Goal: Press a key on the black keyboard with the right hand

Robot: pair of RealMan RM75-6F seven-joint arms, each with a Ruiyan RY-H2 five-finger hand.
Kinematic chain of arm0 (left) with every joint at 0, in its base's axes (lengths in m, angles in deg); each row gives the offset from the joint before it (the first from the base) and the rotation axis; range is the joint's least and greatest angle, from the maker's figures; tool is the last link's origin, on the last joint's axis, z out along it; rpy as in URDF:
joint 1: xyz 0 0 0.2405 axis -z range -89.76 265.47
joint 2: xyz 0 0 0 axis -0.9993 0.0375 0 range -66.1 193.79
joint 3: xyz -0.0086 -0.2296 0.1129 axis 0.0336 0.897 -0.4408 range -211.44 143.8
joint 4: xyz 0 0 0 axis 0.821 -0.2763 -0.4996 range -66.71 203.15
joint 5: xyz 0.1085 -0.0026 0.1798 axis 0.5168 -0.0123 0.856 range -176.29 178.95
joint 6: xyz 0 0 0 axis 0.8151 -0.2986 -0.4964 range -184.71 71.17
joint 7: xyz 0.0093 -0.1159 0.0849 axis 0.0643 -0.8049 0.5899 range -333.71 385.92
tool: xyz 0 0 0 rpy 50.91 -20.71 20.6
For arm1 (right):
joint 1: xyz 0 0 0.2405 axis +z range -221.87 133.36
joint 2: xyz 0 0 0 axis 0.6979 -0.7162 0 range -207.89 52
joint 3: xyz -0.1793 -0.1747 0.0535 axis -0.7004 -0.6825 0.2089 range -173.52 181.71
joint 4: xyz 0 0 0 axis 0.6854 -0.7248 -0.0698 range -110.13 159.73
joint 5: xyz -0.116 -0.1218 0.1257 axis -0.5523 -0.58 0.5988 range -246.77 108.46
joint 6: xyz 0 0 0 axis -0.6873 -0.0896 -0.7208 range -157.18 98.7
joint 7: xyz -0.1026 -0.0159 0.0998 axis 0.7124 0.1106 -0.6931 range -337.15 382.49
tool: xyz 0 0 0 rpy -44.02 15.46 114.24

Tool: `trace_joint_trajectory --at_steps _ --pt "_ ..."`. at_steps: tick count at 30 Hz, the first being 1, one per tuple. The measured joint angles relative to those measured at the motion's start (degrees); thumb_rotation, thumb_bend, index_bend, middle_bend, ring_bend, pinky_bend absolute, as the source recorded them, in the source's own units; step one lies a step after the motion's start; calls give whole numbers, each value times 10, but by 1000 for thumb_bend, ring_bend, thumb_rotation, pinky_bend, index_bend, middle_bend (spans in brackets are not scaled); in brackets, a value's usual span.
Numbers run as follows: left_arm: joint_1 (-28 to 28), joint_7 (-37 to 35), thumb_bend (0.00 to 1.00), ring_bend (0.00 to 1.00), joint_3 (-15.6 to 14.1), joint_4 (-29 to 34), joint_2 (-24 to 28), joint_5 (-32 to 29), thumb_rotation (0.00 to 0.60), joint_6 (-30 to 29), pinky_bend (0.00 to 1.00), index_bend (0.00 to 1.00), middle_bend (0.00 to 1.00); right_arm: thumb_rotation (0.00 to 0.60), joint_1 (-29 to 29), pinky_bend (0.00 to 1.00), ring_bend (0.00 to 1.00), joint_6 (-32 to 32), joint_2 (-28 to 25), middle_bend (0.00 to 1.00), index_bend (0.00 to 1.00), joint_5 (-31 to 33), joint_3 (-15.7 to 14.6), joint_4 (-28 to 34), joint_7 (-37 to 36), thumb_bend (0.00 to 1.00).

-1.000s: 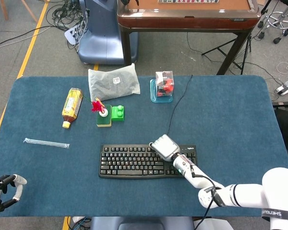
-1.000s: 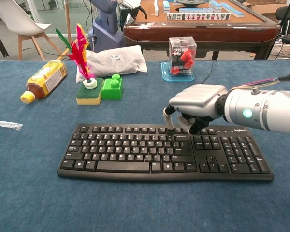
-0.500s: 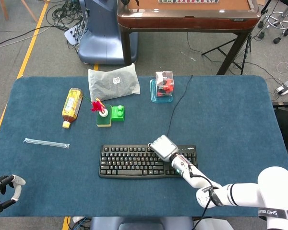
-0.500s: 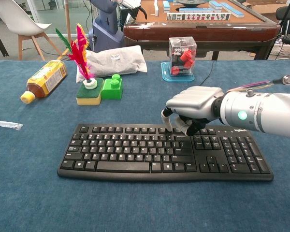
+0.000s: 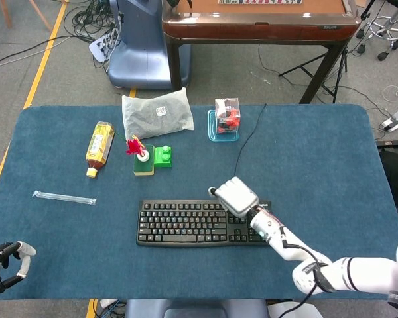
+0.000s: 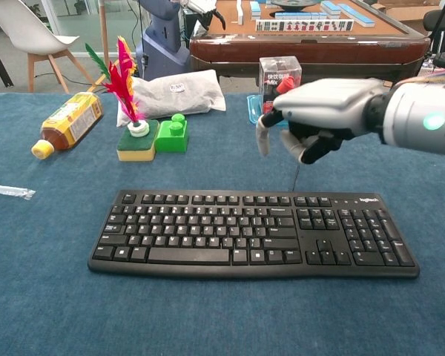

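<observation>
Above the kbd's upper edge, the right hand (image 6: 322,115) hangs clear of the keys w/ one finger pointing down & the rest curled in under the palm, holding nothing; no fingertip touches a key in the chest view. Black keyboard (image 6: 254,233) lies flat on the blue table (image 5: 318,152), near the front edge & roughly centre, its cable running back toward the clear box (image 6: 279,85) of red bits on a teal tray. Head view puts the right hand (image 5: 235,196) over the kbd's top right part, by the gap before the numpad. Left hand (image 5: 6,260) sits at the table's front-left corner, well apart from everything, fingertips & thumb tip meeting in a ring & holding nothing. Behind the kbd: green block (image 6: 172,134) just beside a yellow-green sponge w/ a feathered shuttlecock (image 6: 122,78) on it, tea bottle (image 6: 68,121) lying on its side, grey bag (image 6: 170,93), wrapped straw (image 5: 64,197) off to the left.
</observation>
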Motion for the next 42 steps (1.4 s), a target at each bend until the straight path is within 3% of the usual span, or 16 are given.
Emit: trace_joint_trajectory --at_steps 4,6,9,16,21,25,31,42 --pt "-1 0 469 571 2 0 -2 1 600 -4 706 573 661 600 -33 975 674 29 -48 757 474 -76 -8 29 -63 821" --pt "-2 0 469 560 4 -1 -4 2 600 -11 706 566 661 600 -51 882 585 45 -68 691 474 -113 -16 39 -87 791" --pt "-4 -1 469 540 7 -3 -9 5 600 -24 706 562 648 600 -88 776 529 84 -106 652 474 -172 -35 53 -116 790" --pt "-7 6 469 534 9 -5 -14 8 600 -29 706 562 629 600 -194 746 511 195 -165 625 475 -266 -90 64 -168 788" --pt "-6 9 469 517 10 -5 -16 9 600 -30 705 561 611 600 -264 746 509 262 -175 623 474 -289 -115 44 -203 785" --pt "-7 16 469 448 11 -5 -17 8 600 -29 638 550 557 600 -318 741 499 302 -176 612 474 -296 -131 21 -222 783" --pt "-3 33 469 440 6 0 -12 7 600 -10 625 543 546 600 -368 738 496 337 -178 608 474 -313 -142 -7 -252 782" --pt "1 53 469 440 2 14 -8 5 600 6 625 543 546 600 -395 738 495 335 -176 608 475 -332 -135 -51 -309 781"
